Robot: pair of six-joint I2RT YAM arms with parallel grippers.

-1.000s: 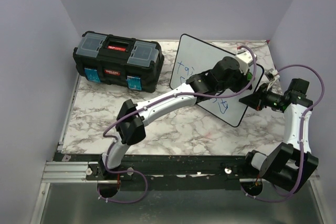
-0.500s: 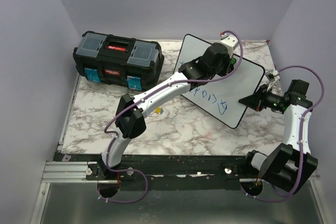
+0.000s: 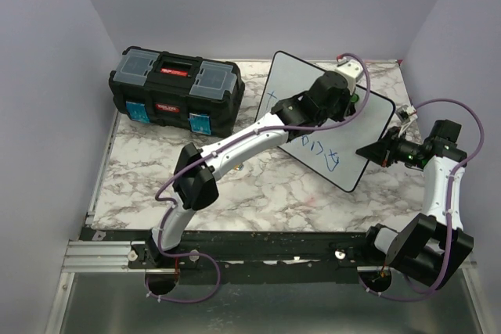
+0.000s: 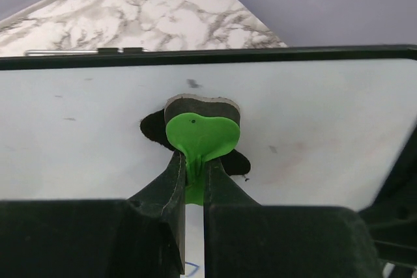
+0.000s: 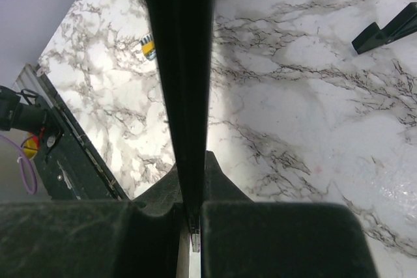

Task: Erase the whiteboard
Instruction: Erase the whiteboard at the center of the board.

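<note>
A green eraser (image 4: 202, 136) is pinched by its tab between the closed fingers of the left gripper (image 4: 193, 168), and its grey pad is pressed against the whiteboard (image 4: 326, 115). The board's right edge is clamped in the right gripper (image 5: 191, 216). The whiteboard is placed at the far right of the marble table (image 3: 258, 193), skewed to its edges, with blue writing seen on its lower part; a black toolbox (image 3: 174, 91) is set at the far left
</note>
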